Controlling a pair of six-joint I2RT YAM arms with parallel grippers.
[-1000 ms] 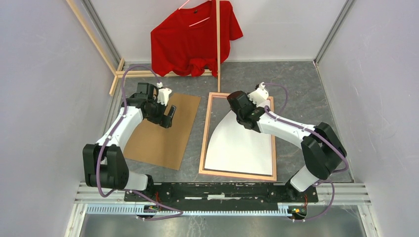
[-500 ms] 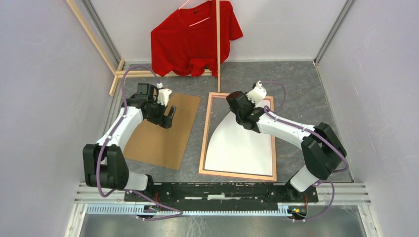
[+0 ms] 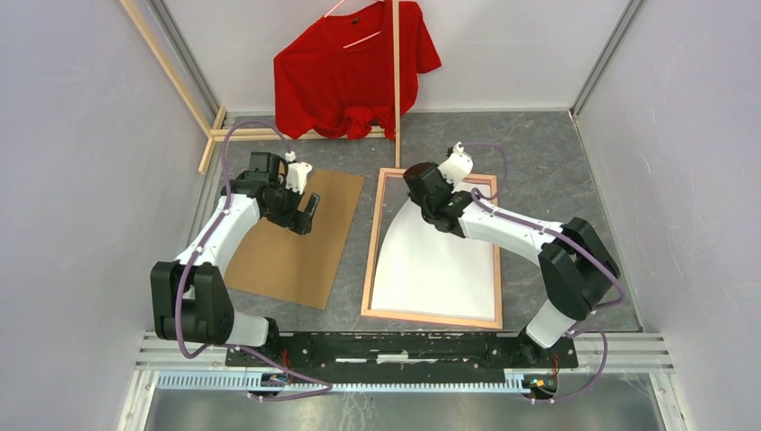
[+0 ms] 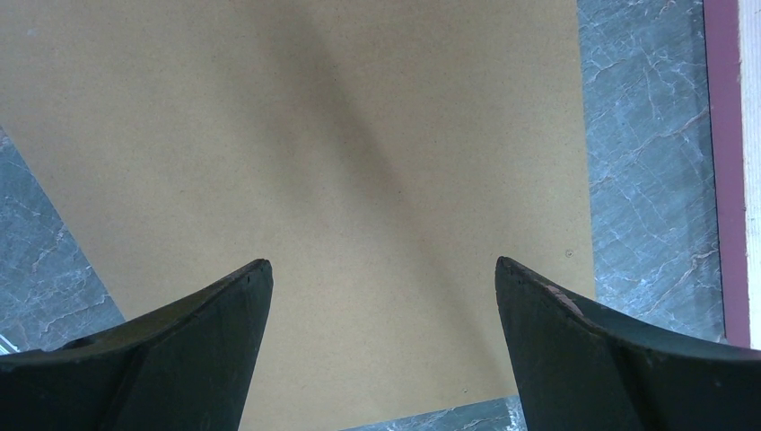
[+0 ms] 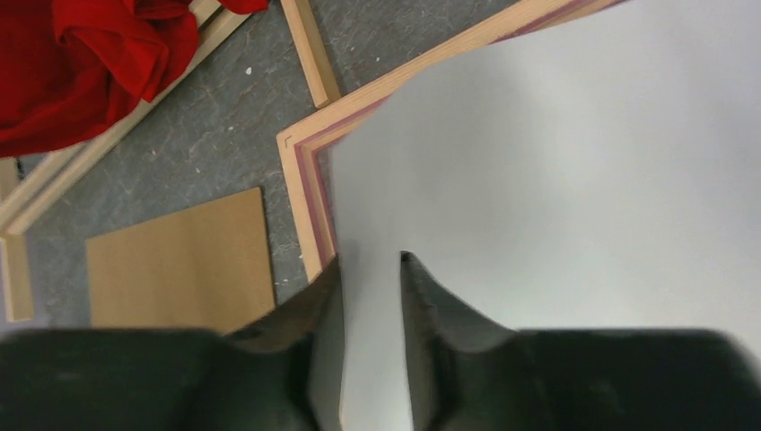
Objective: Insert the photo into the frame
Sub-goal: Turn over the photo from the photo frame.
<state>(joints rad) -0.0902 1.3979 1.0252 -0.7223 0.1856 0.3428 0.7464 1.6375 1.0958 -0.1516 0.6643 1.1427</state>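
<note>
The photo (image 3: 440, 260) lies white back up inside the frame (image 3: 370, 260), whose pale wood back faces up. The photo's left edge bows inward towards the far end. My right gripper (image 3: 415, 192) hovers at the photo's far left corner. In the right wrist view its jaws (image 5: 370, 258) stand a narrow gap apart over the white sheet (image 5: 556, 180), near the frame's corner (image 5: 301, 171), with nothing pinched between them. My left gripper (image 3: 307, 211) hangs wide open and empty over the brown backing board (image 3: 296, 242), its fingertips (image 4: 383, 262) spread above the board (image 4: 359, 135).
A red shirt (image 3: 354, 67) hangs on a wooden-stick rack (image 3: 396, 81) at the back. Rack feet (image 3: 260, 135) lie on the grey floor behind the board. Grey walls close in both sides. The frame's pink edge (image 4: 722, 135) shows right of the board.
My right gripper has slid a little towards the far left along the photo, and its jaws have parted from shut to a narrow gap. The left arm has not moved.
</note>
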